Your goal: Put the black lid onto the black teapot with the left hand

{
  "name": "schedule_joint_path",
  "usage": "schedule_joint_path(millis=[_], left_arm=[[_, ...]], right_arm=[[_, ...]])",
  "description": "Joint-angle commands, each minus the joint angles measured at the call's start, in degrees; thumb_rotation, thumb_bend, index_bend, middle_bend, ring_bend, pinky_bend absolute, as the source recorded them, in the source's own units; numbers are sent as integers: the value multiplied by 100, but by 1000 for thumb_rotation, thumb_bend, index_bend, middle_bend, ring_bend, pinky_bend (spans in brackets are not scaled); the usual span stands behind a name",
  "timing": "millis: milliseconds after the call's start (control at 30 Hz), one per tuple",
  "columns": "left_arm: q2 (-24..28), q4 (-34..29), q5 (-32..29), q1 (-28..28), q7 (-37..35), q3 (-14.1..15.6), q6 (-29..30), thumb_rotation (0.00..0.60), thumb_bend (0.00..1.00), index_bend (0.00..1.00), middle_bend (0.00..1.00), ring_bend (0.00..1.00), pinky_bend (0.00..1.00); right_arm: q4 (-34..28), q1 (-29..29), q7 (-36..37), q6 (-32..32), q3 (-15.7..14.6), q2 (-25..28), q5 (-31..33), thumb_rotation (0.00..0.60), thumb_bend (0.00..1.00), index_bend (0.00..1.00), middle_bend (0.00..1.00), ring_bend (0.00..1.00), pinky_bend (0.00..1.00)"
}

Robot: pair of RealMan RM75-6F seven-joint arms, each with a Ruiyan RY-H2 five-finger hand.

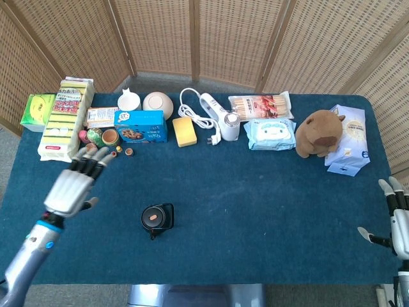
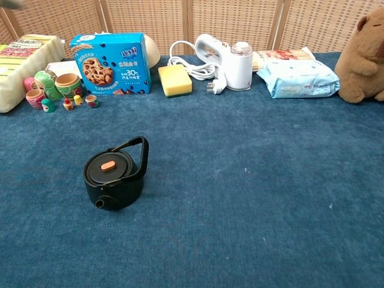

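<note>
The black teapot (image 2: 115,179) stands on the blue cloth with its handle up and its spout toward the front. The black lid (image 2: 108,167), with an orange knob, sits on top of it. In the head view the teapot (image 1: 157,219) is near the table's front middle. My left hand (image 1: 73,186) hovers well to the left of the teapot, fingers spread, holding nothing. It does not show in the chest view. My right hand (image 1: 396,214) is at the table's far right edge, fingers apart and empty.
Along the back stand sponge packs (image 1: 67,118), nesting dolls (image 2: 53,89), a blue biscuit box (image 2: 109,55), a yellow sponge (image 2: 175,80), a white appliance with cord (image 2: 231,61), wipes (image 2: 300,78) and a brown plush (image 2: 364,51).
</note>
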Motion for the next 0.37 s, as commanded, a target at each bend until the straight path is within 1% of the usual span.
schedule_joint_path(millis=[33, 67, 133, 233, 367], left_arm=[[232, 355, 202, 856, -889, 324, 813, 600, 144, 0, 0, 0, 34], [247, 441, 236, 1075, -1089, 402, 1007, 600, 144, 0, 0, 0, 34], [317, 505, 299, 1293, -1241, 498, 1182, 600, 144, 0, 0, 0, 34], [415, 520, 402, 1570, -1490, 546, 1490, 600, 145, 0, 0, 0, 34], [505, 534, 408, 1822, -1768, 584, 1638, 600, 144, 0, 0, 0, 35]], right_arm=[[6, -8, 4, 27, 2, -7, -21, 600, 12, 42, 0, 0, 0], [7, -18, 21, 51, 6, -6, -29, 600, 12, 43, 0, 0, 0], [0, -30, 62, 84, 14, 4, -52, 600, 12, 44, 0, 0, 0], [2, -47, 106, 135, 19, 24, -100, 600, 12, 45, 0, 0, 0], [8, -63, 158, 162, 19, 43, -126, 600, 12, 46, 0, 0, 0]])
